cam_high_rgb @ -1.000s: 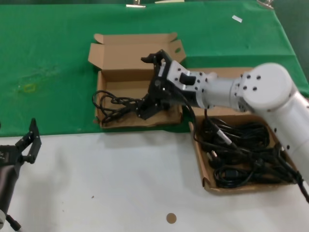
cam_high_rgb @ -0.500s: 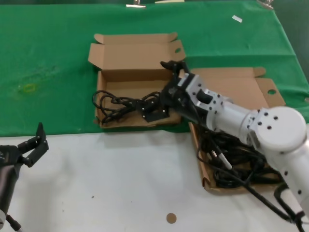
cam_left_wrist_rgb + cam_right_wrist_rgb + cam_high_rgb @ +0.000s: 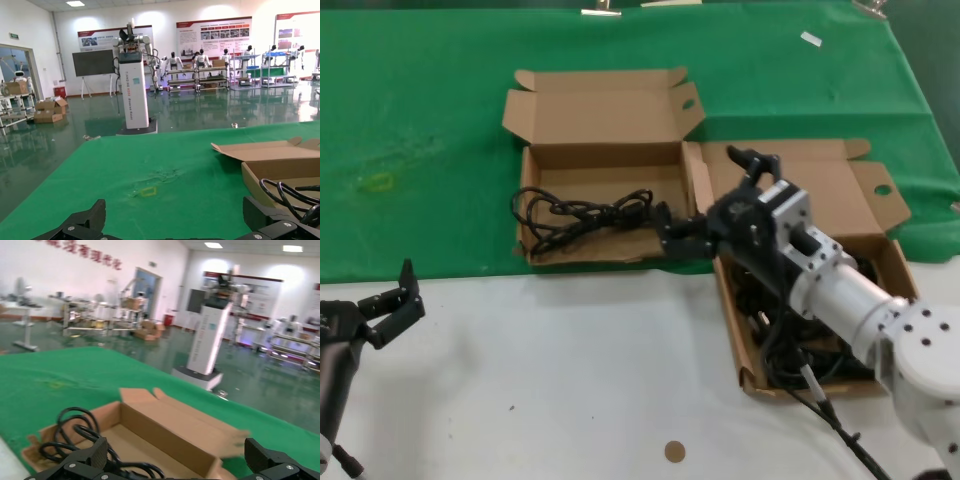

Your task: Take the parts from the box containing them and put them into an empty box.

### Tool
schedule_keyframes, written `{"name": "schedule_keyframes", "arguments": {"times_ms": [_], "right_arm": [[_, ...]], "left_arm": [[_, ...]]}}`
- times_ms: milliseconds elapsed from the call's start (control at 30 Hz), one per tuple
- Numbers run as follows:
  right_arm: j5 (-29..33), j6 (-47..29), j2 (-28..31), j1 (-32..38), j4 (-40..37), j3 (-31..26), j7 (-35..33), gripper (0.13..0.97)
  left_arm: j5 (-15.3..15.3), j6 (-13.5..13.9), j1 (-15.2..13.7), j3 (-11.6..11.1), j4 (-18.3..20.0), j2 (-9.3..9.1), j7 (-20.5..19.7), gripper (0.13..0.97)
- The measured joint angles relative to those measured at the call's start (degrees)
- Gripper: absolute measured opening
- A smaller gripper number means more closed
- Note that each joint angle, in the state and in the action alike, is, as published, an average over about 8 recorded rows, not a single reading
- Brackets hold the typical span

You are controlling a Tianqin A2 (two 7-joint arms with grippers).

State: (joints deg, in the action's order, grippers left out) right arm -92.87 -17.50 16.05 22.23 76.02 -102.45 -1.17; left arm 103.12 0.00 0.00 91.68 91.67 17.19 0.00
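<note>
Stretched low across the table from the right side, white forearm angled toward the middle: the right gripper (image 3: 682,238), fingers spread apart and holding nothing, poised over the front right corner of the left box (image 3: 535,160), just beside the gap between the two cartons. Black wrist housing tilted upward behind it, above the far left corner of the right box (image 3: 865,205).

Lying inside the left box: one bundle of cord (image 3: 580,214), looped and spilling slightly over the left wall, its plug end pointing toward the open fingers but apart from them. Lid folded back and lying on the green cloth (image 3: 420,120), round hole in the tab at the right corner.

Piled in the right box, largely hidden under the arm: more black cords (image 3: 765,300), tangled along the left wall and front corner. Lid laid flat behind, hole visible in the far right tab.

Held at the lower left above the white tabletop (image 3: 570,380), well apart from both boxes: the left gripper (image 3: 390,305), jaws wide open and empty, pointing toward the green cloth.

Seen from the right wrist camera: both fingertips (image 3: 92,455) set far apart, the corded box (image 3: 165,427) between them.
</note>
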Motion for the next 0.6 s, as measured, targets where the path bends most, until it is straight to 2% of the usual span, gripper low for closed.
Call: {"name": "schedule_keyframes", "arguments": {"times_ms": [100,600], "right_arm": [[-1.3,2.3,0.1,-2.9,2.0,1.4,0.2,0.966],[-8.0,13.6,0.9,-17.3,12.1,8.4,0.9,0.966]], "left_arm": [[0.0,0.0,0.0,0.0,0.0,0.00,0.0,0.951],[0.0,0.0,0.0,0.0,0.0,0.00,0.0,0.966]]}}
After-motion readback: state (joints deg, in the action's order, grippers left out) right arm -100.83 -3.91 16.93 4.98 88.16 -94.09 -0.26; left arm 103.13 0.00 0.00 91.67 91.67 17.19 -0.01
